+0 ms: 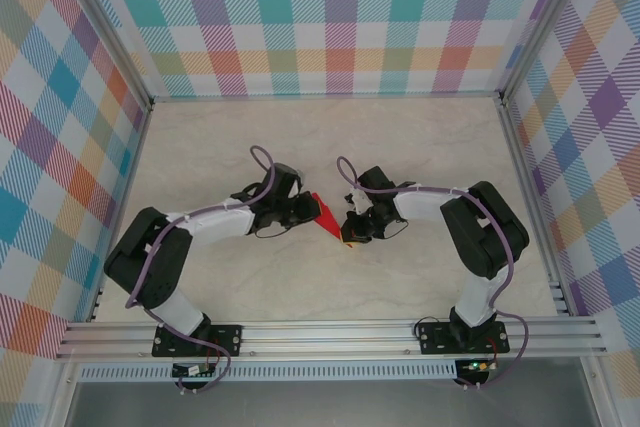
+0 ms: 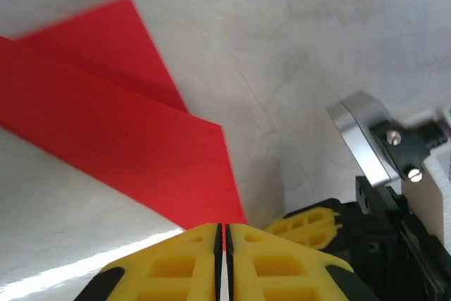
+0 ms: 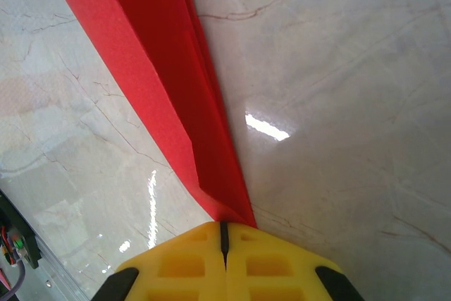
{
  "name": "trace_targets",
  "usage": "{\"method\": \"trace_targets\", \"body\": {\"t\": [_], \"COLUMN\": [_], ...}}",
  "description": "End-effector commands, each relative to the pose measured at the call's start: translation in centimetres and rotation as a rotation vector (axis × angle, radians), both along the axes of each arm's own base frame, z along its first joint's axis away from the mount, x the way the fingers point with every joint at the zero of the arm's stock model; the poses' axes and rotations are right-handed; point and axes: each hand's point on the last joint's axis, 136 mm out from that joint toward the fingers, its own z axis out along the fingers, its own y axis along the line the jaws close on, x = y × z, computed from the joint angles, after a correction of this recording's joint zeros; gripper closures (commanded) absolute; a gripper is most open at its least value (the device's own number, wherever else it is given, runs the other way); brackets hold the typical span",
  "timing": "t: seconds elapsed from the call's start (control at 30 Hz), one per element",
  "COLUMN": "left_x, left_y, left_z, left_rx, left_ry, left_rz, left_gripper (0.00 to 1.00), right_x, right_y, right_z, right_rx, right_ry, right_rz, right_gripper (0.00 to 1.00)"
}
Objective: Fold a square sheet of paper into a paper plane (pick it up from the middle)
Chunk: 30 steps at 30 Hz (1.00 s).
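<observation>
The red sheet of paper point(image 1: 324, 211), folded in layers into a narrow pointed plane shape, lies between both grippers on the table's middle. My left gripper point(image 1: 310, 209) is slightly open above it, not holding it. In the left wrist view the paper point(image 2: 127, 125) spreads up and left from the slightly open jaws point(image 2: 223, 234). My right gripper point(image 1: 344, 233) is shut on the near end from the right. The right wrist view has the slim folded strip point(image 3: 169, 82) running up from its closed jaws point(image 3: 224, 227). One yellow right finger point(image 2: 310, 225) sits close beside the left jaws.
The marble-look tabletop point(image 1: 420, 147) is bounded by checked walls point(image 1: 320, 17) at the back and both sides. An aluminium rail point(image 1: 330, 335) with the two arm bases runs along the near edge.
</observation>
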Motion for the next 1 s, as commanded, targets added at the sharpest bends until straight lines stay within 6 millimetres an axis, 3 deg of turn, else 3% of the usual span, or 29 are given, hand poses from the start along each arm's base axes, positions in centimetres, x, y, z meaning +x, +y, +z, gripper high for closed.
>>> {"method": "trace_targets", "body": {"t": [0.0, 0.17, 0.4, 0.77, 0.97], "left_x": [-0.4, -1.1, -0.7, 1.0, 2.9], "left_y": [-2.7, -4.8, -4.7, 0.3, 4.2], "left_z": [-0.8, -2.9, -4.1, -6.4, -7.0], "left_rx": [-0.056, -0.058, -0.021, 0.129, 0.156], "left_ry": [0.030, 0.073, 0.077, 0.084, 0.094], "left_rz": [-0.022, -0.055, -0.039, 0.078, 0.150], "left_gripper": [0.88, 0.89, 0.89, 0.90, 0.91], "right_x": [-4.1, -4.0, -4.2, -4.4, -4.3], "right_y": [-5.4, -5.2, -5.4, -6.0, -6.3], "right_z": [-5.8, -5.6, -5.7, -5.9, -5.8], "right_rx": [-0.284, -0.278, -0.279, -0.296, -0.295], "right_ry": [0.143, 0.137, 0.138, 0.138, 0.135], "right_rz": [-0.020, -0.022, -0.019, -0.025, -0.034], "right_gripper": [0.95, 0.95, 0.95, 0.95, 0.95]}}
